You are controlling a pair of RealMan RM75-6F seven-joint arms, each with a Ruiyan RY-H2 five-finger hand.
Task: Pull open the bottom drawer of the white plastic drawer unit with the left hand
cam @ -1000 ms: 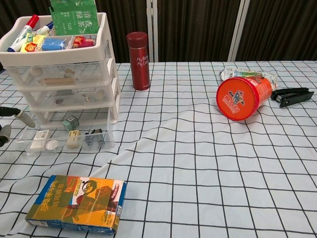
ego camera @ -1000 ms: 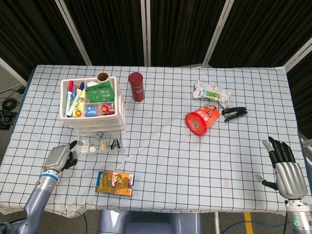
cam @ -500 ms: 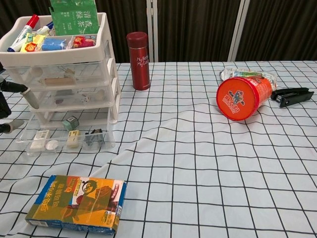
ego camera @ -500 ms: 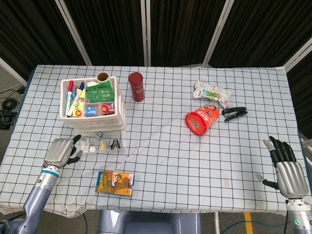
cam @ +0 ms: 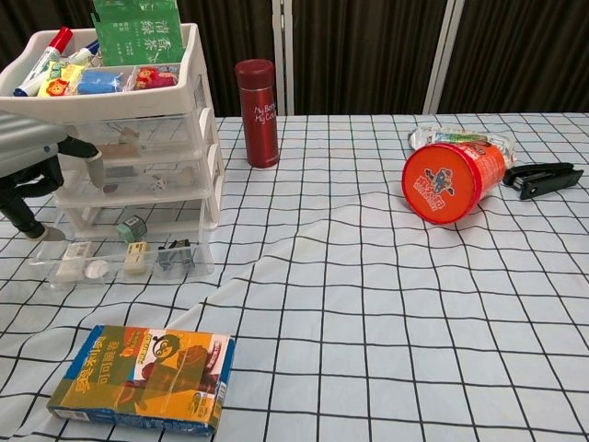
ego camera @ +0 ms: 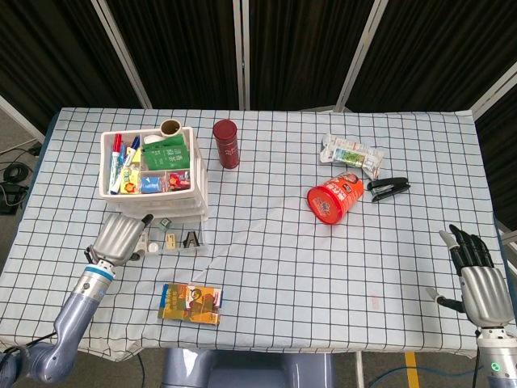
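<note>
- The white plastic drawer unit stands at the far left of the table, on a black-and-white checked cloth; its top tray holds markers, a green packet and other small items.
- Its bottom drawer is clear plastic and is pulled out toward the near side, so that small things inside show: a little green cube, white tablets, a black clip.
- The left hand sits over the left end of the pulled-out drawer, back of the hand up, with its fingers apart and pointing toward the unit. It holds nothing that the views show; whether a fingertip touches the drawer rim I cannot tell.
- In the chest view the same hand shows at the left edge, in front of the unit's middle drawers.
- The right hand is at the near right corner of the table, well apart from everything, fingers spread and straight, holding nothing.
- A dark red flask stands upright just right of the unit.
- An orange can lies on its side right of the table's middle, with a black stapler to its right and a wrapped packet beyond it.
- A colourful flat box lies at the near edge, nearer than the open drawer.
</note>
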